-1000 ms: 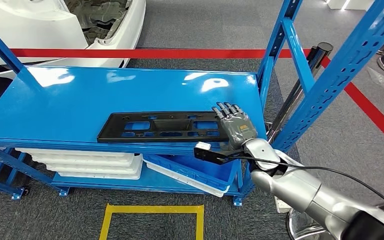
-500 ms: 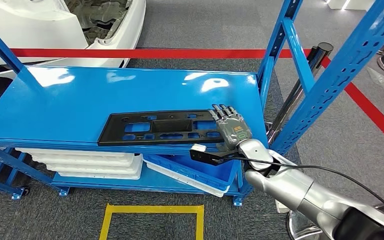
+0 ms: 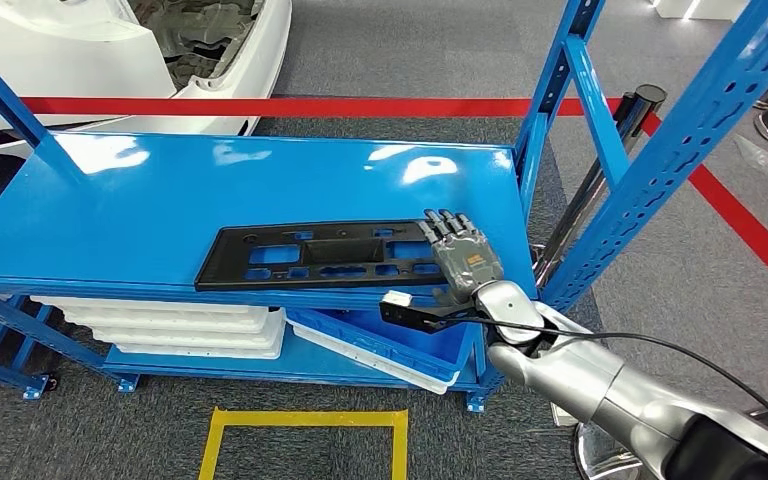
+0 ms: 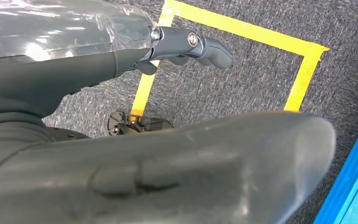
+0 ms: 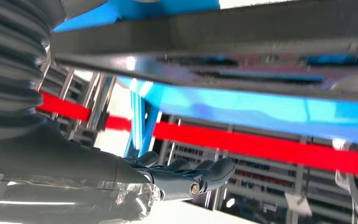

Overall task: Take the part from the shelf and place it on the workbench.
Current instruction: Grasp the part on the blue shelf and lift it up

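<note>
Head view, looking down: yellow floor tape (image 3: 305, 432) marks a square on grey carpet before a blue shelf (image 3: 140, 200). The robot's right hand (image 3: 465, 255) is held with fingers extended just over the right end of the black part (image 3: 325, 255), a long perforated panel resting along the shelf's front edge; whether it grips the panel cannot be told. White trays (image 3: 180, 325) sit stacked on the tier below. Beyond the shelf, a red barrier tape (image 3: 260, 106) crosses before a white car body (image 3: 110, 50). The left hand (image 4: 186, 44) hangs over the carpet, fingers loosely extended, holding nothing.
</note>
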Robot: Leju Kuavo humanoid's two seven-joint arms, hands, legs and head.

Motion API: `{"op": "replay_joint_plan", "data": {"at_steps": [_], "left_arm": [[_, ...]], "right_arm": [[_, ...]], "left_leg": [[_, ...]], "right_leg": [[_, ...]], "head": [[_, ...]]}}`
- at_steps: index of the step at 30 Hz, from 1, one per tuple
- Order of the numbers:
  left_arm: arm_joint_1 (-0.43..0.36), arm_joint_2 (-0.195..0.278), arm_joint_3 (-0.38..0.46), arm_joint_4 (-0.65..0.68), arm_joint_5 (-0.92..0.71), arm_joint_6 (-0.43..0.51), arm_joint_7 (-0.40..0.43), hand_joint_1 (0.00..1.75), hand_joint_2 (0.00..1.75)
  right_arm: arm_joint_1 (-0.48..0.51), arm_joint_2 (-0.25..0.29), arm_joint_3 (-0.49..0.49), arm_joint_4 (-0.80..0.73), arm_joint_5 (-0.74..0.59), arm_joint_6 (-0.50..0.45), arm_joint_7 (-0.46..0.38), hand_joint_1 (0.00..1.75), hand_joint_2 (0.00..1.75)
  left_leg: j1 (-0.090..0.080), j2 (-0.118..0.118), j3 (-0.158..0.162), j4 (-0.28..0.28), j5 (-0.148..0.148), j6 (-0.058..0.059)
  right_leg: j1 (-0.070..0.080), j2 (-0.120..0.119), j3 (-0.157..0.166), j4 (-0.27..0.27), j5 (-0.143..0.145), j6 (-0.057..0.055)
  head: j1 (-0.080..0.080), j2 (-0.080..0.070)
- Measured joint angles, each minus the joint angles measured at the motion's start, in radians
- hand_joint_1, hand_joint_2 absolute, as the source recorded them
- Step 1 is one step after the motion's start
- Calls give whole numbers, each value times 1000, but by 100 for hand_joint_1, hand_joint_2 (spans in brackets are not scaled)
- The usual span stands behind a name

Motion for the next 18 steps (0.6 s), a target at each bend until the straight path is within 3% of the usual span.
{"op": "replay_joint_plan", "data": {"at_steps": [8, 14, 15, 17, 18], "left_arm": [[0, 0, 0, 0, 0, 3, 2, 0, 0], [-1, 0, 0, 0, 0, 3, 6, 0, 0], [-1, 0, 0, 0, 0, 3, 6, 0, 0], [-2, 0, 0, 0, 0, 3, 6, 0, 0], [-3, 0, 0, 0, 0, 3, 6, 0, 0]], "right_arm": [[1, 5, 3, 29, 85, -67, 19, 1, 175], [2, 10, 3, 54, 97, -86, 20, 15, 175], [3, 11, 3, 56, 97, -90, 20, 27, 175], [3, 12, 3, 61, 94, -94, 19, 71, 175], [4, 13, 3, 64, 92, -95, 19, 106, 175]], "left_leg": [[0, 0, 0, 0, 0, 0], [0, 0, 0, 0, 0, 0], [0, 0, 0, 0, 0, 0], [0, 0, 0, 0, 0, 0], [0, 0, 0, 0, 0, 0]], "right_leg": [[0, 0, 0, 0, 0, 0], [0, 0, 0, 0, 0, 0], [0, 0, 0, 0, 0, 0], [0, 0, 0, 0, 0, 0], [0, 0, 0, 0, 0, 0]], "head": [[0, 0], [0, 0], [0, 0], [0, 0], [0, 0]]}}
